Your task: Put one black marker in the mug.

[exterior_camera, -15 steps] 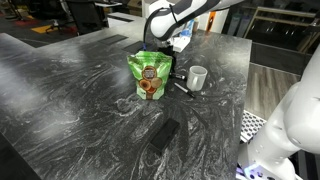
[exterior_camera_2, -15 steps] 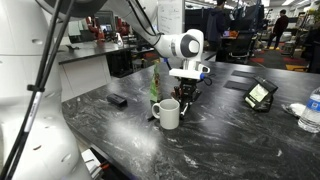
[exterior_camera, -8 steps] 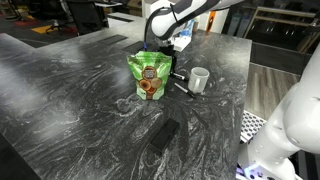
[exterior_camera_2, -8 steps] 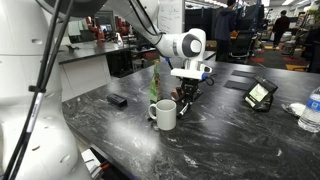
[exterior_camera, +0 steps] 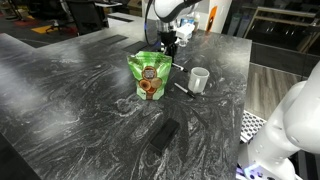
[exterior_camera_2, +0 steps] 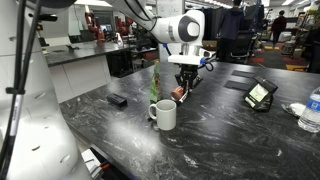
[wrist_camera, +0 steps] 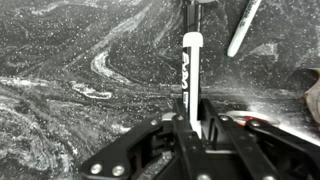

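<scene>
Fingers (wrist_camera: 176,125) clamp black marker (wrist_camera: 192,80) (lengthwise between them), near mug (exterior_camera_2: 166,114)

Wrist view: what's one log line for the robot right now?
fingers: shut on pale-barrelled black marker | small white-grey cylindrical mug: upright, held marker not in it

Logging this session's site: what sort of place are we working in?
Likely an open-plan office or lab: dark marbled stone-look worktop, people standing among desks behind, black tablet on a stand.
</scene>
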Controlling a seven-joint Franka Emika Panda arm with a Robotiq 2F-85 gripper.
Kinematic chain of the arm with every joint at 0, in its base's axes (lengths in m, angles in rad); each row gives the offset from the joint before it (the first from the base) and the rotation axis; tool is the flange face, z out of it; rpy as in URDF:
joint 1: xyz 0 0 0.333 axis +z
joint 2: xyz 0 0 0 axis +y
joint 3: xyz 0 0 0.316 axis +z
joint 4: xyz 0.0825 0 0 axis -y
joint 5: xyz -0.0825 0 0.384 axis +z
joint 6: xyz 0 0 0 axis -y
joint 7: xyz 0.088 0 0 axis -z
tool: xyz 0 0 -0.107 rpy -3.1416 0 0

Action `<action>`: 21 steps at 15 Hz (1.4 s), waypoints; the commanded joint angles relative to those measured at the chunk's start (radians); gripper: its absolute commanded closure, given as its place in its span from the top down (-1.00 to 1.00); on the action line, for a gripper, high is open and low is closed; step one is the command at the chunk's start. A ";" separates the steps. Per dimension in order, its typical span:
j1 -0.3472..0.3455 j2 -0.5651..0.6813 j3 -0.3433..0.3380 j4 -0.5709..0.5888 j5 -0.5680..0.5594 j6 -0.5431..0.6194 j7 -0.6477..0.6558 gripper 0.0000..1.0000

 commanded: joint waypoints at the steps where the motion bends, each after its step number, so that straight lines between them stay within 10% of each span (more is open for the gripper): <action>1: -0.003 -0.111 0.009 -0.056 0.038 0.052 0.024 -0.91; 21: -0.068 -0.664 -0.025 -0.559 0.009 0.364 0.278 -0.91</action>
